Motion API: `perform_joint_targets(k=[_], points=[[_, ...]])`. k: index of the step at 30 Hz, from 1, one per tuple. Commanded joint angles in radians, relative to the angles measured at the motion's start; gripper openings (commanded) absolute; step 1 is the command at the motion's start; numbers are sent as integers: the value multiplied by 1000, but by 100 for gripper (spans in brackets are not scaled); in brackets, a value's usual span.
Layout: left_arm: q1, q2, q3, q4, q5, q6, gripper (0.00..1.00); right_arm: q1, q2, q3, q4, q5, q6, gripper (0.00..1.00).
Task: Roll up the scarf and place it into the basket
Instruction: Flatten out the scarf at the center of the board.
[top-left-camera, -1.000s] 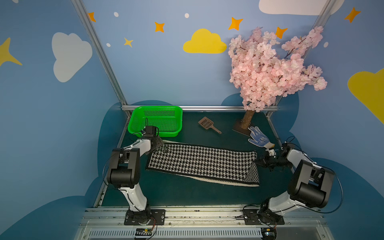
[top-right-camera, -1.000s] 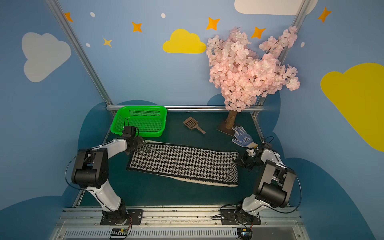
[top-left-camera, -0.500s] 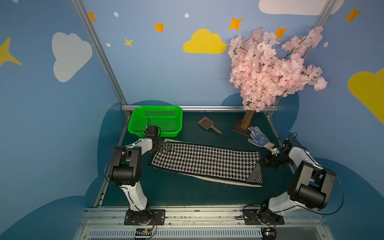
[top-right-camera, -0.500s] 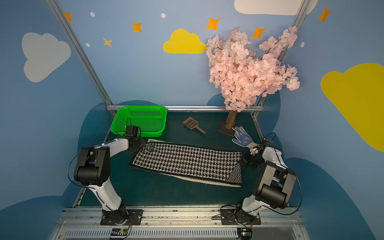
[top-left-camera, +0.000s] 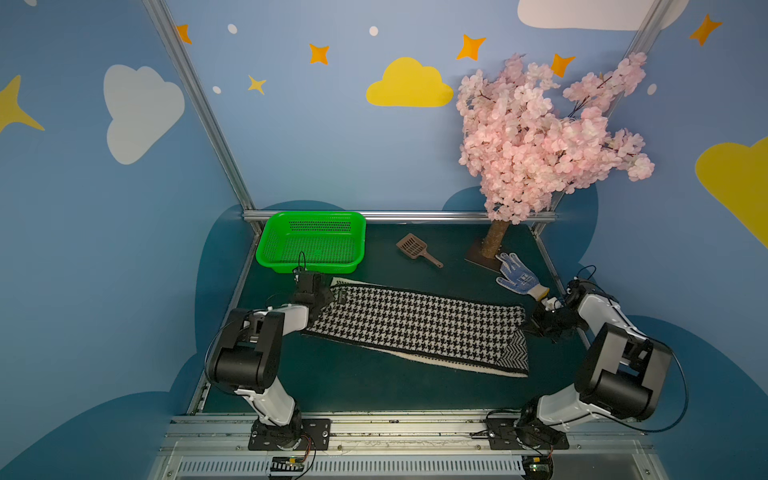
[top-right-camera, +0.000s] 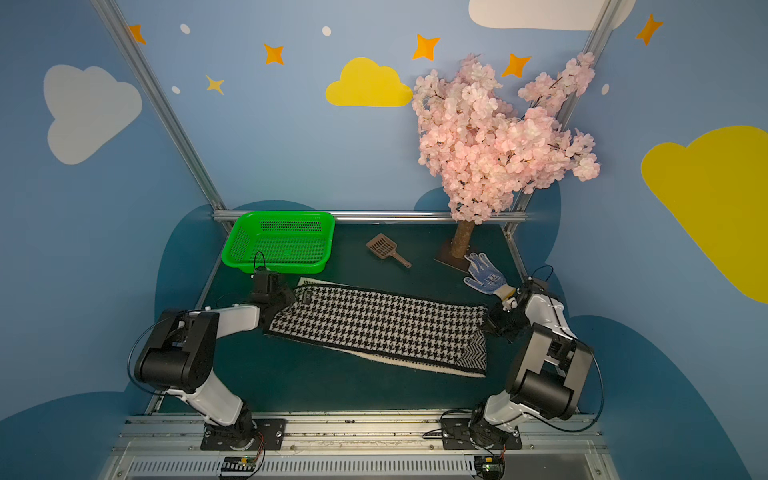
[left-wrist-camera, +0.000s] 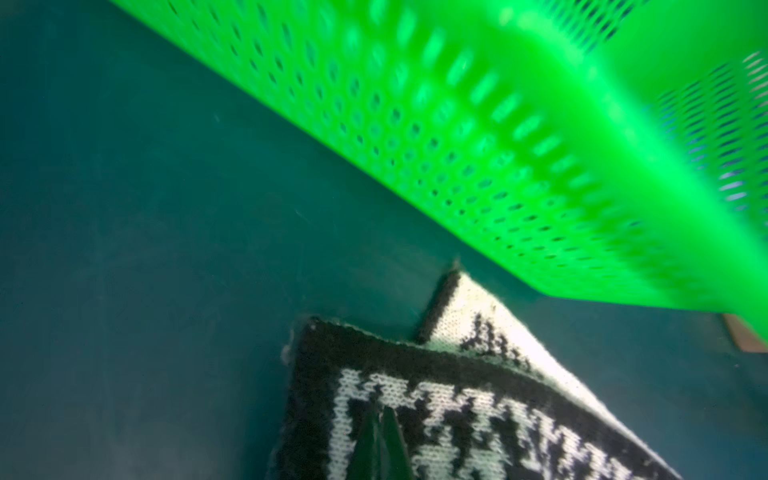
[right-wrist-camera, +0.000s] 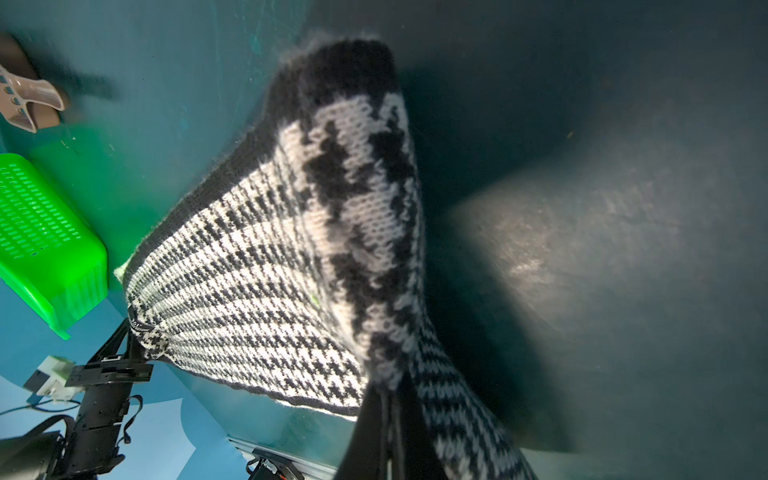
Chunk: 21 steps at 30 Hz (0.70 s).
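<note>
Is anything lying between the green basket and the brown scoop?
Nothing. Both top views show only bare dark green mat between the basket and the scoop.

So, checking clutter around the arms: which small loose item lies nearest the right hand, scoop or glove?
The blue-dotted white work glove, its cuff just beside the right hand; the brown slotted scoop lies farther off, mid-table.

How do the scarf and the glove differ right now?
The scarf is long, black-and-white houndstooth; the glove is small and white with blue dots. The scarf stretches across the middle of the mat; the glove lies at the side, beside the tree. The left claw and right claw each pinch an end of the scarf; neither holds the glove. Both are knit.
</note>
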Motion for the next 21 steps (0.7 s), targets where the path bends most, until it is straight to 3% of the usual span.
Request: perform_joint_targets(k=[1,9,11,13,17,18,21], points=[[0,-23,-42,286,-53,61,3,2,-23,18,-24,-4,-6,0],[-1,-34,-80,426,-54,129,8,3,-45,16,-35,10,-5,0],[-3,-38,-105,470,-60,145,16,2,-54,18,-37,19,-2,0],[-10,-50,-126,488,-97,143,30,-2,-52,25,-40,14,-4,0],[-25,-102,-165,458,-176,100,43,-4,-48,20,-33,-2,-5,0],[-26,-120,-162,423,-170,93,50,-4,-50,20,-32,-6,-6,0],[-48,-141,-123,341,-148,117,56,-4,-53,20,-29,-21,-8,0]])
